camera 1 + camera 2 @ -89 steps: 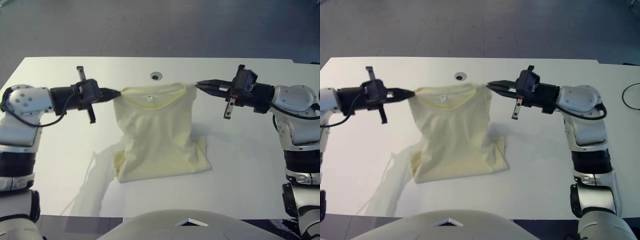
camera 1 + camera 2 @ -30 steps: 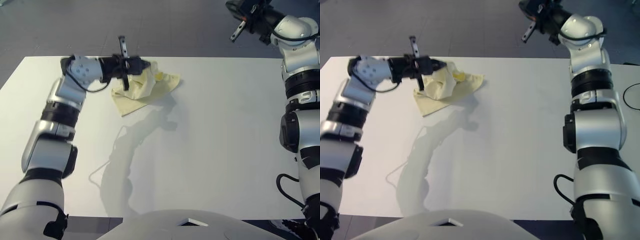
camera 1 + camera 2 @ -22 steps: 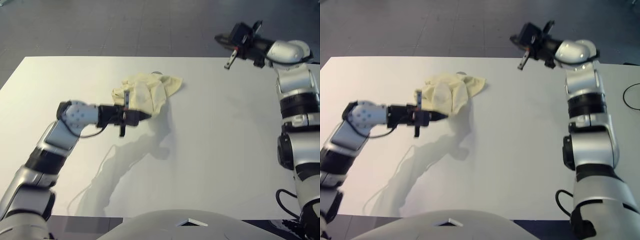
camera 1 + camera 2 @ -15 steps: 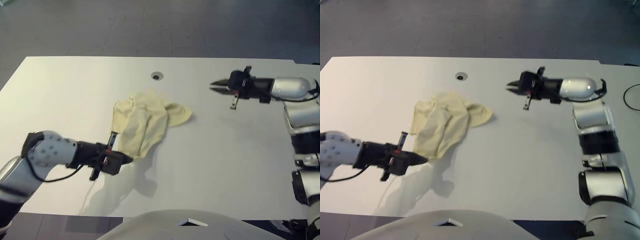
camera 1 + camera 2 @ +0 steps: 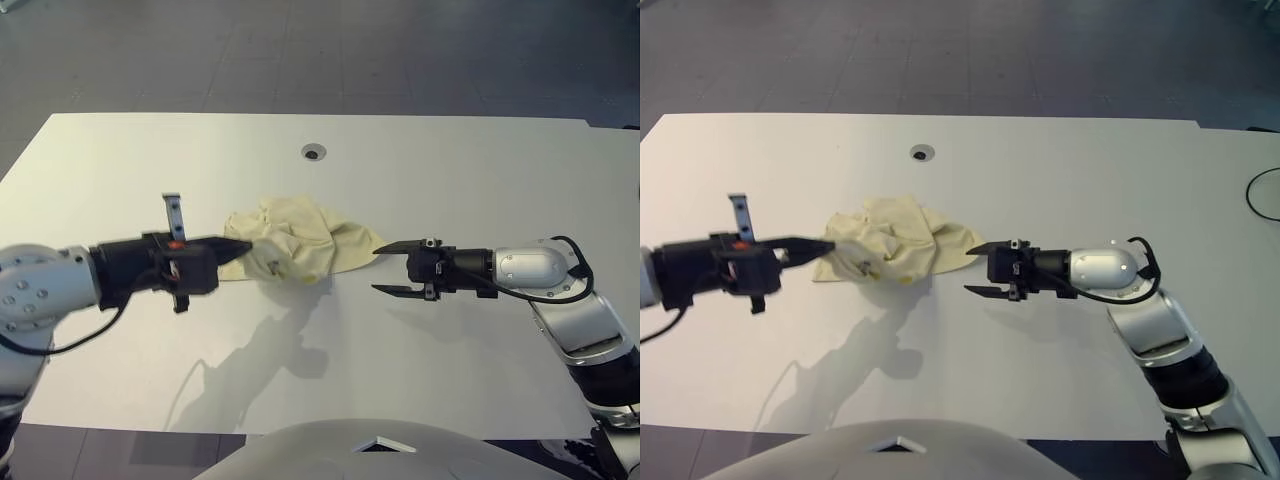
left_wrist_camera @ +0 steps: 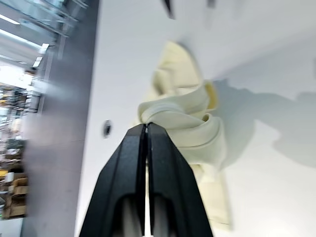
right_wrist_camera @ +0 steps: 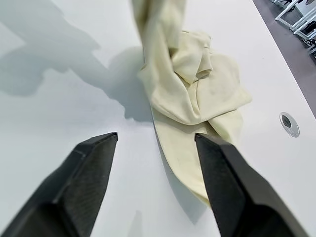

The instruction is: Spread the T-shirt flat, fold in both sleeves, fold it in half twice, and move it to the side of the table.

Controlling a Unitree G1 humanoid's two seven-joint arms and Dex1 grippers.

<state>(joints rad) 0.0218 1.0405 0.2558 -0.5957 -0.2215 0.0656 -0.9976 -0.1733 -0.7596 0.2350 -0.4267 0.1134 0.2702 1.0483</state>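
Fingers: note left gripper clamped on crumpled T-shirt at table centre, right gripper splayed wide, empty, beside it, apparently for spreading.

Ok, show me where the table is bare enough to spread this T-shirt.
Bare: the table beyond the T-shirt, save a small hole, and its near strip. Crowded: mid-table, where the left gripper pinches the shirt and the open right gripper sits beside it.
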